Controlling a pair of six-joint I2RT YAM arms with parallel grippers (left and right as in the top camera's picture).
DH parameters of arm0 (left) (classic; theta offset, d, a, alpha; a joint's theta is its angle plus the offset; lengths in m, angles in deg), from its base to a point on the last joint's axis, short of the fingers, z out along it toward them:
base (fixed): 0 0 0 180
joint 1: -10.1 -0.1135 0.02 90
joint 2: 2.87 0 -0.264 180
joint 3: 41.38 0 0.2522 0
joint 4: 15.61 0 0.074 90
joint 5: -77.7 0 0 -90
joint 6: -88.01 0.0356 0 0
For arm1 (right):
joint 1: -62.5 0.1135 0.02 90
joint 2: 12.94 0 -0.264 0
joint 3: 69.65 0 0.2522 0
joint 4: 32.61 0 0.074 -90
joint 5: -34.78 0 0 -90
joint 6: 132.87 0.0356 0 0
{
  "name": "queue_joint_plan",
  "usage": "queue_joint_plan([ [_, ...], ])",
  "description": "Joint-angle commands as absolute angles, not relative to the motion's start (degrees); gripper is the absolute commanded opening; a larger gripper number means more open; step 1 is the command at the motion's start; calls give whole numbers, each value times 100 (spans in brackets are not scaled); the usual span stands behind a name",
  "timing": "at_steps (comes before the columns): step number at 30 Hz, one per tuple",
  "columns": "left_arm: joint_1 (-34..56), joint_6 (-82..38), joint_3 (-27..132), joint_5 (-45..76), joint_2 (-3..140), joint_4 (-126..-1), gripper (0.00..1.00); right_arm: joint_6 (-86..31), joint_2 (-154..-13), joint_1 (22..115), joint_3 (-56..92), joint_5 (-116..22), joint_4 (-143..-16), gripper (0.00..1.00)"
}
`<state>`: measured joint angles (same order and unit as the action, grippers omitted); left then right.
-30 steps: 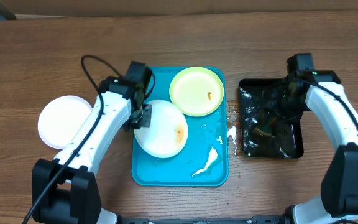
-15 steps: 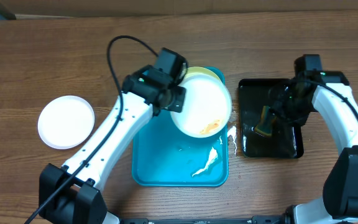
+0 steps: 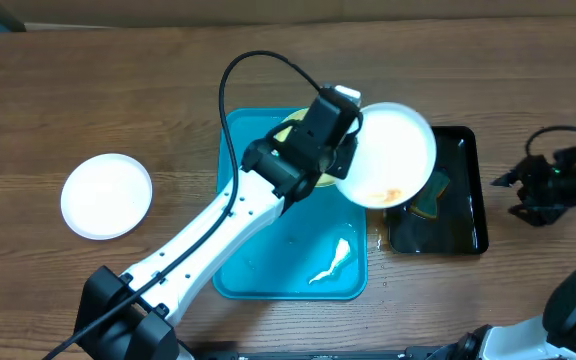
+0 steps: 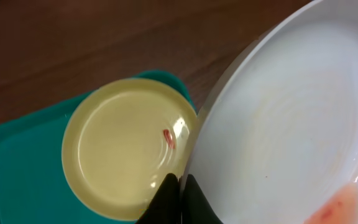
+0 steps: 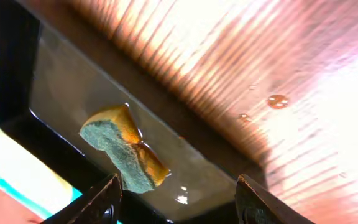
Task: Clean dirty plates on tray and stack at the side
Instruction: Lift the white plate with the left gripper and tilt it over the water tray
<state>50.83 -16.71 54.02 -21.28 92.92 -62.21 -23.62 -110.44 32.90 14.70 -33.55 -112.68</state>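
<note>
White plate [image 3: 393, 150] clamped at rim by left jaws above black tray [image 3: 473, 215]; thin edge grip, slip risked. Right jaws wide, empty, sponge [image 5: 123, 152] not held

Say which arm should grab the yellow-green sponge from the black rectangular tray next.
Right. The right hand is open and empty beside the black rectangular tray, the yellow-green sponge ahead of it. The left hand is shut on the smeared round white plate.
</note>
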Motion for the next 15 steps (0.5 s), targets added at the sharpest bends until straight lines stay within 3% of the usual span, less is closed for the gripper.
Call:
queue_joint_plan([
  [1,5422,-1684,5553,-3098,9336,-5805,4,-2535,-10915,3156,1468,-3021,-11314,60],
  [15,7029,1507,5553,-6464,10168,-3650,4,-2559,-10915,3167,1468,-3003,-11360,58],
])
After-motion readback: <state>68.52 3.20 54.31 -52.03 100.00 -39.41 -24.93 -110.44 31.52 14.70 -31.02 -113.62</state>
